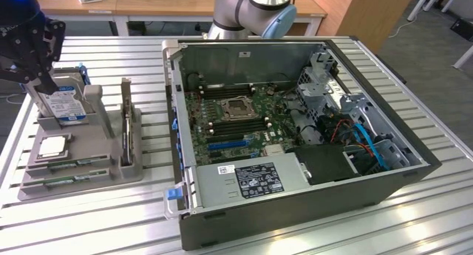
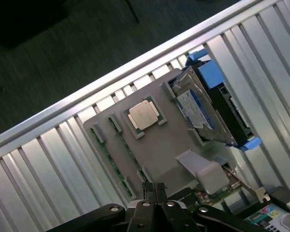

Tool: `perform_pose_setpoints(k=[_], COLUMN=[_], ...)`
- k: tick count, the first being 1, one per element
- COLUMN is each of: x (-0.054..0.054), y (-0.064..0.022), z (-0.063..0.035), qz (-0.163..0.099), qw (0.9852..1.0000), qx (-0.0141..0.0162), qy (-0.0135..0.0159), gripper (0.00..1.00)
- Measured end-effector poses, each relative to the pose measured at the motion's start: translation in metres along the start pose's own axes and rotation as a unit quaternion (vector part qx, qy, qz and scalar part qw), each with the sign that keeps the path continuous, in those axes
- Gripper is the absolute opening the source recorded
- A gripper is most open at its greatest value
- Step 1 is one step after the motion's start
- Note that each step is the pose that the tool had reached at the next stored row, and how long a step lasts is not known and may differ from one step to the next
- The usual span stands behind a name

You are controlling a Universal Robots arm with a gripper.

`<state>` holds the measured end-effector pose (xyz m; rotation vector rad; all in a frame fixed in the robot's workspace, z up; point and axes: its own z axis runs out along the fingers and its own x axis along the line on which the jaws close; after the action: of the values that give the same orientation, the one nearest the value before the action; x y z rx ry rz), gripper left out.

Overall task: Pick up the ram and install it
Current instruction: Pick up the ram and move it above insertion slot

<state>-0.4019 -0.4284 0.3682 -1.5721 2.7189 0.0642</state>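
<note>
Two thin green ram sticks [image 1: 66,165] stand on edge in slots at the near end of a grey holder [image 1: 96,138] on the exterior view's left. In the wrist view the ram [image 2: 110,159] runs along the holder's edge, well below and to the left of my fingertips. My gripper [image 1: 41,83] hangs above the holder's far end, near the upright hard drive [image 1: 63,102]. Seen from the wrist, the gripper [image 2: 154,186] is shut with nothing between its fingers. The open computer case [image 1: 296,205] shows its motherboard [image 1: 236,119] with long black memory slots [image 1: 229,126] beside the CPU socket [image 1: 236,107].
A square silver CPU chip [image 1: 53,146] [image 2: 144,115] rests on the holder. A card [image 1: 127,119] stands upright at the holder's side. The power supply [image 1: 255,180] and drive cage [image 1: 325,83] crowd the case. The slatted metal table [image 1: 111,222] drops off beyond the holder.
</note>
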Motion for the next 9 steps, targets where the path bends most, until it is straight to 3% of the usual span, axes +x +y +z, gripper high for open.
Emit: perform_pose_setpoints(k=[5, 9], x=[0.0000, 0.0000], y=[0.0000, -0.0001], z=[0.0002, 0.0004], qz=[-0.046, -0.082], qw=[0.9990, 0.9967], qx=[-0.0009, -0.0017], qy=[0.0016, 0.0029], gripper=[0.11, 0.11])
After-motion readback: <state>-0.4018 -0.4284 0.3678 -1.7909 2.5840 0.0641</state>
